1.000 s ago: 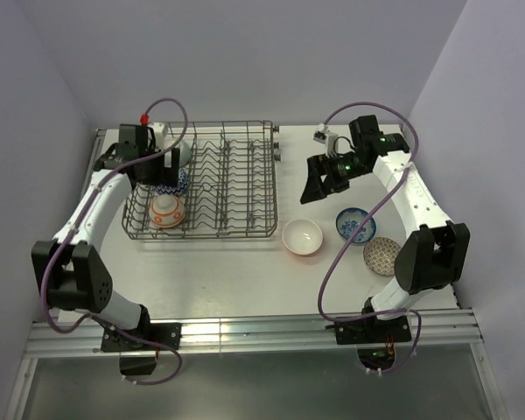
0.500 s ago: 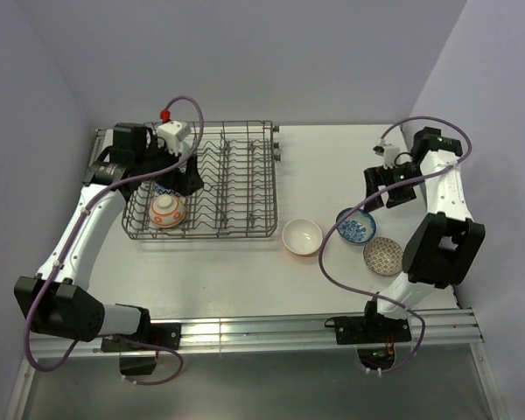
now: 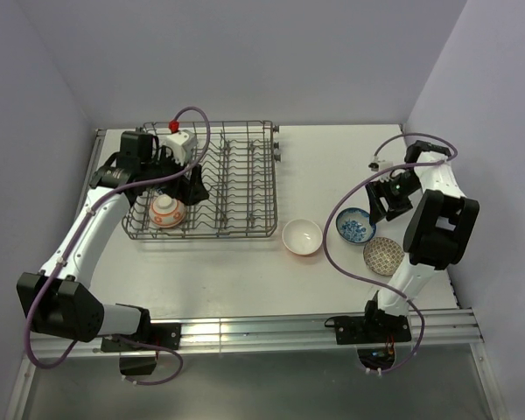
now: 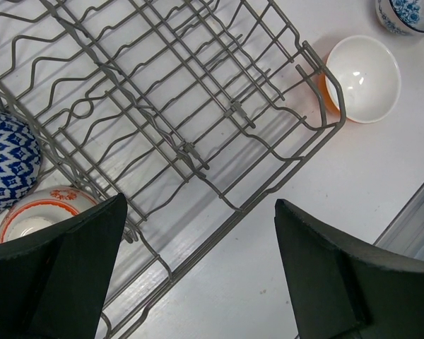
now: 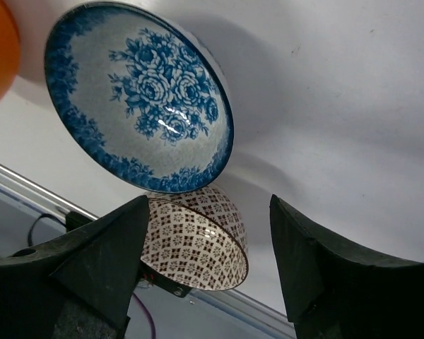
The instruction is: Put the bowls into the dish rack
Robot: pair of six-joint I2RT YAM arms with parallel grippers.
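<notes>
**Rack partly loaded; three bowls on table at right**

- Dish rack [image 3: 232,179] sits on the left half of the table [image 3: 245,276], long side running left to right.
- Left pincer [image 4: 198,205] hovers over the left part of the rack, jaws spread wide and nothing between them.
- Left wrist view: a blue-white patterned bowl [image 4: 7,166] is in the rack at its left end. A red-orange patterned bowl [image 4: 39,212] is just beside it, at the near-left corner. The tine rows to their right hold nothing.
- White bowl [image 3: 303,237], orange outside, stands upright on the table just beyond the rack's near-right corner, apart from the wire.
- Blue floral bowl [image 3: 356,226] is further right, also upright.
- Brown-patterned bowl [image 3: 382,255] is near it, toward the table's near-right edge.
- Right pincer [image 5: 210,205] hangs above these last two bowls, released, with the fingers [image 5: 318,275] well apart and gripping neither.
</notes>
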